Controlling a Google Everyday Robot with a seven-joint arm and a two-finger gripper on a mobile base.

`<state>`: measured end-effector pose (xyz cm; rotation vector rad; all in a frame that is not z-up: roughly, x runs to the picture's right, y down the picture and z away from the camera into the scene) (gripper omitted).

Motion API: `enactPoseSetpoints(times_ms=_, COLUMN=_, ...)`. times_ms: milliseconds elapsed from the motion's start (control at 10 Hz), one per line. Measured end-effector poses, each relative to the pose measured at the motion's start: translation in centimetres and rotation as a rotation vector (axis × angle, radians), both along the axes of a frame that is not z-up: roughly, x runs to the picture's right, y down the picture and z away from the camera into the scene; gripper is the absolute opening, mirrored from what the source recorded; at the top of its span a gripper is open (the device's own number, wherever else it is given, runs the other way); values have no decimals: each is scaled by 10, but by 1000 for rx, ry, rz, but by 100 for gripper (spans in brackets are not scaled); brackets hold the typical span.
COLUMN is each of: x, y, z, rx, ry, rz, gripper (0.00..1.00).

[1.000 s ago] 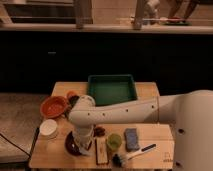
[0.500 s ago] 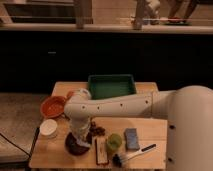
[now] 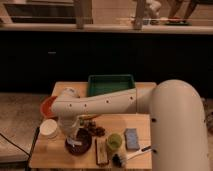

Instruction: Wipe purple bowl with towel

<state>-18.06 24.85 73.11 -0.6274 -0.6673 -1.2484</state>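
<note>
The arm's elbow had swung left since half a second before, and the gripper [image 3: 74, 139] was above the purple bowl [image 3: 86, 148] at the table's [image 3: 55, 158] front left. I could not tell its grip. A white cup [image 3: 49, 128] stood just left of the bowl, with a green cup [image 3: 114, 142], blue sponge [image 3: 131, 138] and brush [image 3: 127, 156] to its right. The bowl looked dark, a pale scrap above it at the gripper's tip.

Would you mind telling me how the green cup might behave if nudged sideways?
Probably light: the green cup looks small and plastic-like. Standing upright, it may slide or tip rather than roll. The gripper, above the purple bowl beside it, might bump it.
</note>
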Motion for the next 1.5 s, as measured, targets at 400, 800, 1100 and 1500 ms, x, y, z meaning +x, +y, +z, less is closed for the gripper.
enactPoseSetpoints(times_ms=400, x=7, y=25, z=-11, rx=-46, ry=-18, rz=-10, gripper=0)
enactPoseSetpoints(times_ms=800, x=47, y=38, z=-8, rx=-88, ry=53, rz=40, gripper=0)
enactPoseSetpoints(times_ms=1100, x=70, y=36, z=-1, rx=-98, ry=108, rz=82, gripper=0)
enactPoseSetpoints(times_ms=1500, x=86, y=16, z=13, rx=-68, ry=158, rz=111, gripper=0)
